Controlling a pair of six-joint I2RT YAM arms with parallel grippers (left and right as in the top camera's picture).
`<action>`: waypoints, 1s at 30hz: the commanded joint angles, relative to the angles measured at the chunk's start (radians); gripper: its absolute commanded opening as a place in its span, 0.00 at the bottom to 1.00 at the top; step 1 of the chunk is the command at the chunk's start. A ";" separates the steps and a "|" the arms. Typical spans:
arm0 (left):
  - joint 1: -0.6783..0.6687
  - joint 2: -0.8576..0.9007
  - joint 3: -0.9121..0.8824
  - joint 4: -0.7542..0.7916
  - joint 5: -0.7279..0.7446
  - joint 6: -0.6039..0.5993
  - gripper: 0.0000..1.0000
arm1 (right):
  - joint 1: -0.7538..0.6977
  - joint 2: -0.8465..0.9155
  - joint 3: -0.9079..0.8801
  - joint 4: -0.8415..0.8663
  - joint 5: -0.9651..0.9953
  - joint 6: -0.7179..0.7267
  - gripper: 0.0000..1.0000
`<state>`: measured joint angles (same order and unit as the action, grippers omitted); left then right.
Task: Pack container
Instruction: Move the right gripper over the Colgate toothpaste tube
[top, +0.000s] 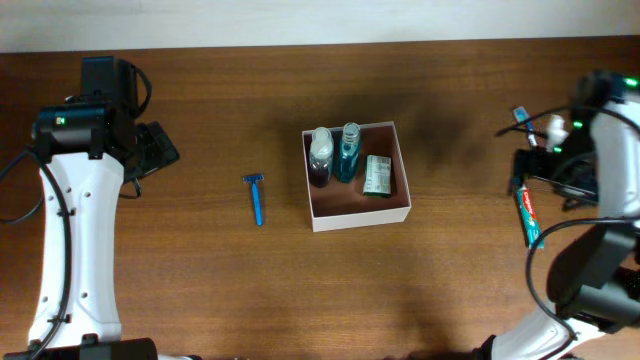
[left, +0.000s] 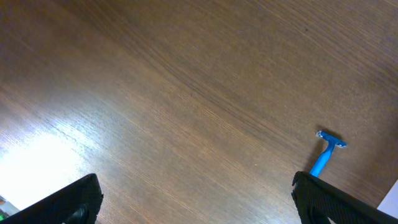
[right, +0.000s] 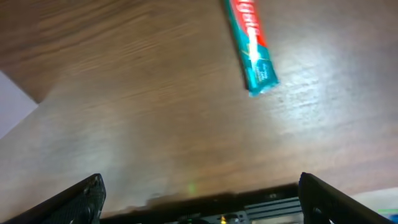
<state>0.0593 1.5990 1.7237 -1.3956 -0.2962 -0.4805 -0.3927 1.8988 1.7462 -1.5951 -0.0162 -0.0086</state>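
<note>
Here's the container (top: 360, 217), square and shallow, with white outer walls and a pinkish-brown floor. It sits open-topped on the wooden surface (top: 200, 290) near the middle of the overhead view, a touch toward 3 o'clock.

Three things line its 12 o'clock wall. There's a bottle with dark purple liquid (top: 320, 158) at the 10 o'clock corner, a bottle with teal liquid (top: 347, 152) just beside it, and a green-and-white packet (top: 377, 175) lying flat toward 2 o'clock. The strip of floor along the 6 o'clock wall is bare.

Outside, a blue razor (top: 255, 197) lies at the container's 9 o'clock, near it but apart, handle pointing to 6 o'clock. The left wrist camera catches it too (left: 326, 152). A toothpaste tube (top: 527, 215) lies well apart at 3 o'clock, partly under the right arm (top: 600, 170), close to that edge of the surface.

Open wood runs on every side of the box. The left arm (top: 75, 200) stands far off at 9 o'clock.

The left jaws are spread wide, the dark fingers (left: 68, 202) at the frame's corners with only wood between. The right jaws are wide as well, their fingers (right: 68, 199) empty, with the tube (right: 252, 43) ahead at 1 o'clock.
</note>
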 joint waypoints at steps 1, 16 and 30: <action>0.002 0.005 -0.003 -0.001 -0.007 -0.013 0.99 | -0.078 -0.017 -0.005 -0.016 -0.058 -0.011 0.94; 0.002 0.005 -0.003 -0.001 -0.007 -0.013 0.99 | -0.093 -0.017 -0.107 0.138 0.051 -0.069 0.95; 0.002 0.005 -0.003 -0.001 -0.007 -0.013 0.99 | -0.093 -0.013 -0.388 0.552 0.047 -0.273 0.97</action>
<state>0.0593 1.5990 1.7237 -1.3956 -0.2962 -0.4805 -0.4892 1.8988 1.3838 -1.0813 0.0189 -0.2363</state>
